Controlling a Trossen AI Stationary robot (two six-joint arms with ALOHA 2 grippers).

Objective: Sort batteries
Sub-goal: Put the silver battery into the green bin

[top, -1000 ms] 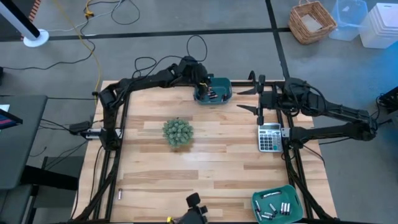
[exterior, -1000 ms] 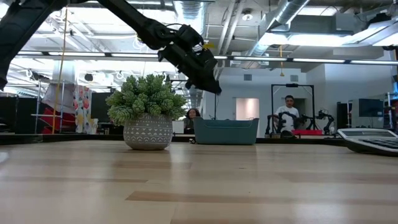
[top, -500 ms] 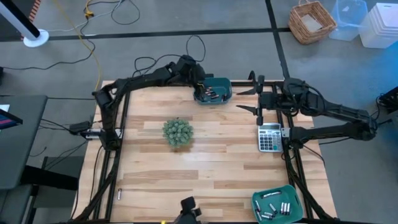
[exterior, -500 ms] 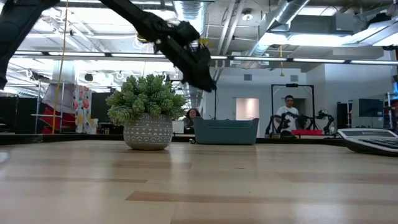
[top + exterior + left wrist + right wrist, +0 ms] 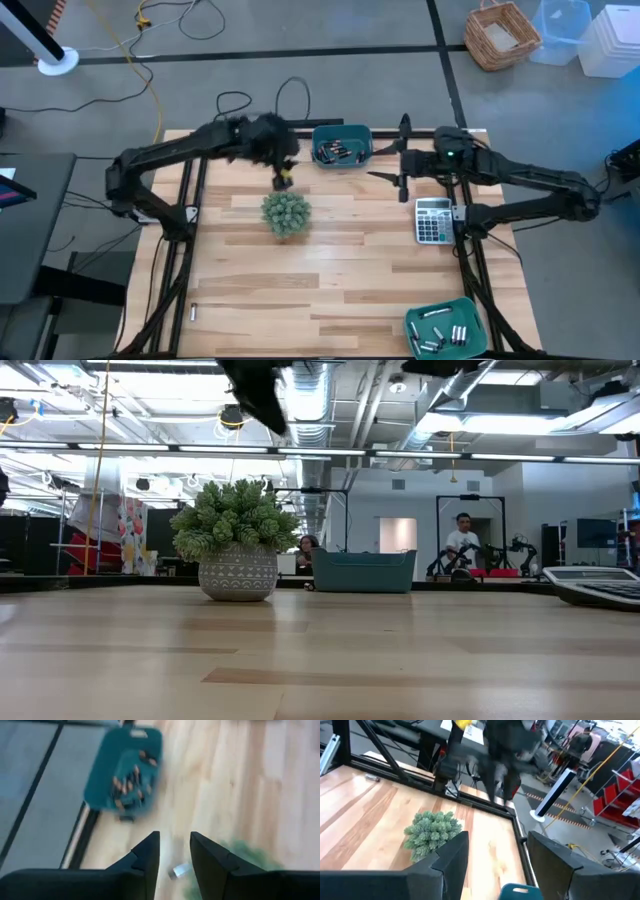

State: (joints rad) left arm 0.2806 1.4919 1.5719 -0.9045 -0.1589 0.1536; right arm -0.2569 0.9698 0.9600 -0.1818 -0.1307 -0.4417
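The far teal bin point(image 5: 342, 145) holds dark batteries point(image 5: 129, 785); the near-right teal bin point(image 5: 446, 327) holds silvery batteries point(image 5: 447, 335). One loose battery point(image 5: 194, 312) lies by the table's near-left edge. My left gripper point(image 5: 283, 178) hangs high over the far side of the plant, left of the far bin. It is open in the left wrist view point(image 5: 174, 851). My right gripper point(image 5: 395, 152) is open point(image 5: 495, 855), hovering right of the far bin and touching nothing. My left gripper shows a small silvery piece point(image 5: 179, 869) in the gap between its fingers in the blurred wrist view. I cannot tell whether it touches that piece or the piece lies below it.
A potted green plant point(image 5: 286, 212) stands left of the table's middle. A grey calculator point(image 5: 432, 221) lies by the right edge. Bare wood spreads across the table's middle and near side. A wicker basket point(image 5: 502, 34) sits on the floor beyond. People point(image 5: 462, 540) show in the room behind.
My left gripper has left the far teal bin. It has risen and swung toward the table's left and near side, and now stands over the plant's far side. My right gripper has shifted slightly toward the table's left.
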